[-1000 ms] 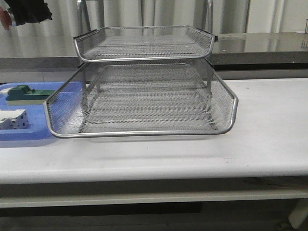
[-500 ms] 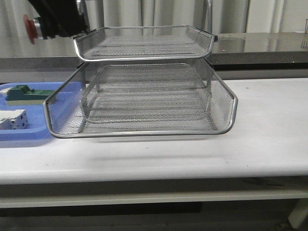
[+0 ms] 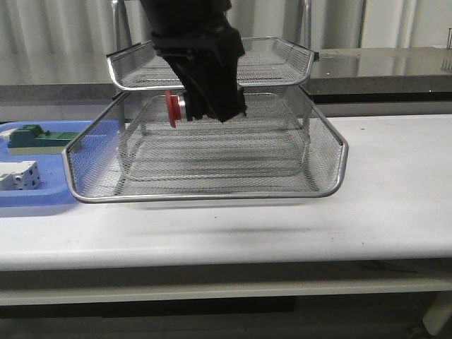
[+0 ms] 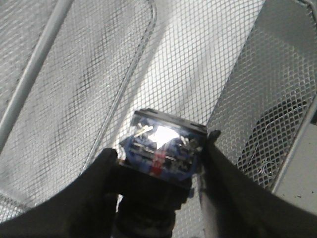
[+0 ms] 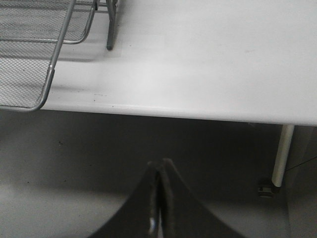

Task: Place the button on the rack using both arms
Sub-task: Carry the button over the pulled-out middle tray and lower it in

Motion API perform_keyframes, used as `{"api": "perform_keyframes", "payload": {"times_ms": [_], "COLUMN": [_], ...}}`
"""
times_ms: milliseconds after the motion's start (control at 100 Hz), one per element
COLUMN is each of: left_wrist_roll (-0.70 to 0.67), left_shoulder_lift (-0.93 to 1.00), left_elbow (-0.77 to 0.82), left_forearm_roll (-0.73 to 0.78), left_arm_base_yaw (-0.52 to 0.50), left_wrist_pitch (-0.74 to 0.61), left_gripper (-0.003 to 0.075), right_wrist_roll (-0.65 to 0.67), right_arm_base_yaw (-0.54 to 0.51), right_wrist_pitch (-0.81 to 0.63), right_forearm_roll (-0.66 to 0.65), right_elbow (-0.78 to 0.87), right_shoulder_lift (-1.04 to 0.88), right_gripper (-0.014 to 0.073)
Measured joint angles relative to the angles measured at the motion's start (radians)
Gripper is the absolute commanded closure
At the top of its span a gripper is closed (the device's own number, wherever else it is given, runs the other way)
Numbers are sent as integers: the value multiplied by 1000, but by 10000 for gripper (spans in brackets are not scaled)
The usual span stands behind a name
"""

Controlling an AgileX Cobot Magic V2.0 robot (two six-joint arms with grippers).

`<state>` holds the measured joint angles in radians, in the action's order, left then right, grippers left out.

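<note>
Red shows at the front of my left gripper (image 3: 201, 106): that is the mushroom head of the button (image 3: 174, 108), pointing sideways toward my left as I hold it over the lower tray of the rack (image 3: 332, 166). From my left wrist camera the button's blue rear block (image 4: 163, 151) sits squarely between my two fingers (image 4: 101, 171), which are closed against its sides, with mesh showing beneath it. So the button is in the air above the tray floor, below the top tier, touching no wire that I can see.

My right gripper (image 5: 159, 198) hangs off the table's front edge, its fingers pressed together and holding nothing.

The risks lie in the release, I judge. If I let go from this height, the round head could make the button roll or bounce on the springy mesh. My bulky wrist is close in front of the top tier's front rim (image 3: 212, 86), so a careless lift might catch it and jolt the rack. A downward push on the tray could shift it, too. The blue tray (image 3: 42, 194) beside the rack, with its green block (image 3: 35, 138), is well clear of me.
</note>
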<state>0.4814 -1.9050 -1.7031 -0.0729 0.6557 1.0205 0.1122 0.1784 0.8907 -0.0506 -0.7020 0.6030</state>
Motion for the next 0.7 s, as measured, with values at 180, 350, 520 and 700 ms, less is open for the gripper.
{"api": "perform_keyframes", "payload": {"times_ms": [180, 350, 520, 700], "left_wrist_roll": [5, 7, 7, 9], "left_shoulder_lift": [-51, -61, -61, -63], "left_elbow": [0, 0, 0, 0], "left_forearm_roll": [0, 4, 4, 4], "left_arm_base_yaw": [4, 4, 4, 4], "left_wrist_pitch": [-14, -16, -8, -5], "left_gripper": [715, 687, 516, 233], "right_wrist_roll": [0, 0, 0, 0], "right_arm_base_yaw": [0, 0, 0, 0], "right_wrist_pitch": [0, 0, 0, 0], "right_forearm_roll": [0, 0, 0, 0], "right_elbow": [0, 0, 0, 0], "right_shoulder_lift": [0, 0, 0, 0], "right_gripper": [662, 662, 662, 662]}}
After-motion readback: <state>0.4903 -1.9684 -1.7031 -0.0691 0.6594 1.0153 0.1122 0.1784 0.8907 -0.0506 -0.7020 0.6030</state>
